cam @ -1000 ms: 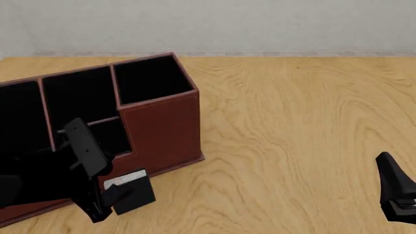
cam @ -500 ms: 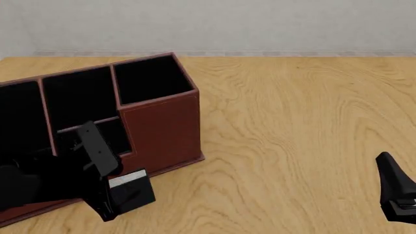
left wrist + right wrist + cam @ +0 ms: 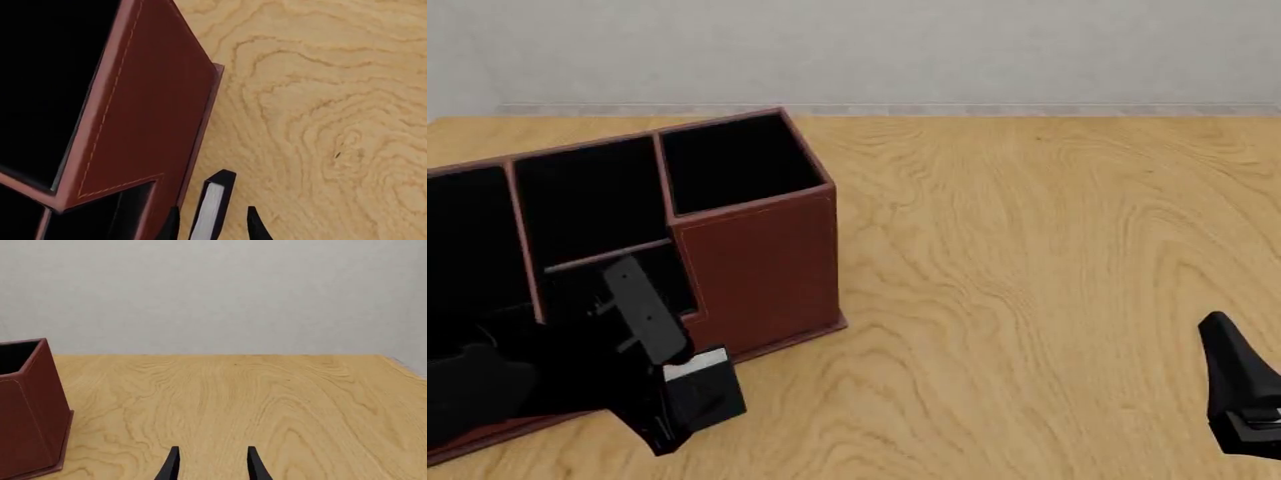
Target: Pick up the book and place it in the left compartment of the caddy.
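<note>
Since the earlier front-view pictures the left arm has slid to the right along the front of the caddy, so that the left gripper now sits closer over the book; the book itself, the caddy and the right arm have not shifted. At the far left of the front view lies the left compartment, its black interior open at the top and partly hidden below by the dark bulk of the left arm. Just right of it come the middle divided sections and then the tall square section at the caddy's right end. The book stands on the table just in front of the caddy's stepped front, outside every compartment, with its white page edges facing up. In the left wrist view the book stands between the two fingertips, the pincer parted a little wider than the book's thickness; whether the pads touch the covers I cannot tell. The caddy's reddish-brown wall with its light stitching lies just beside the book there. Far to the right, well apart from everything, the right gripper hangs low over bare wood with its fingers parted and nothing between them.
</note>
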You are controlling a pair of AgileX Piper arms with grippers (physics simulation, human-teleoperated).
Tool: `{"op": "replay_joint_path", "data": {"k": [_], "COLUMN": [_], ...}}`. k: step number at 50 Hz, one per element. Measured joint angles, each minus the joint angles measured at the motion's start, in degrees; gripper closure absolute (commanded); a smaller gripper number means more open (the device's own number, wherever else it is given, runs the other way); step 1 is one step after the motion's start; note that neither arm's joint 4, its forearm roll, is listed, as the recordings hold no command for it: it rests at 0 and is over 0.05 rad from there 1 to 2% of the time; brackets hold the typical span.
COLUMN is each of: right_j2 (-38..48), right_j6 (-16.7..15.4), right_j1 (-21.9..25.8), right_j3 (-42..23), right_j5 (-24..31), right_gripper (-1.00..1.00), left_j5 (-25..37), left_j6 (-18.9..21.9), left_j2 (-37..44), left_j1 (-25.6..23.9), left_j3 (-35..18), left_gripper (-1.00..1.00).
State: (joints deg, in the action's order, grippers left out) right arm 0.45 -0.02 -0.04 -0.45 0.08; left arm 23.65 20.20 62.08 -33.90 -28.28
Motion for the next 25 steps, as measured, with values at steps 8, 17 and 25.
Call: {"op": "replay_joint_path", "data": {"k": [8,17,25], "right_j2": [0.00,0.00,0.00], "right_j6": [0.00,0.00,0.00], "right_j1": [0.00,0.00,0.00], "right_j3": [0.00,0.00,0.00], "right_j5": [0.00,0.00,0.00], "right_gripper": [-1.00,-1.00,-1.00], "left_j5": [-1.03,-2.46,-3.88], "left_j6": [-0.37,-0.92,-1.28], "left_j2": [0.98,2.36,3.84], "left_j1": [-0.11,-0.38,-0.40], "left_j3": [0.40,0.74,1.01], "left_gripper": [-1.00,-1.00,-1.00]}}
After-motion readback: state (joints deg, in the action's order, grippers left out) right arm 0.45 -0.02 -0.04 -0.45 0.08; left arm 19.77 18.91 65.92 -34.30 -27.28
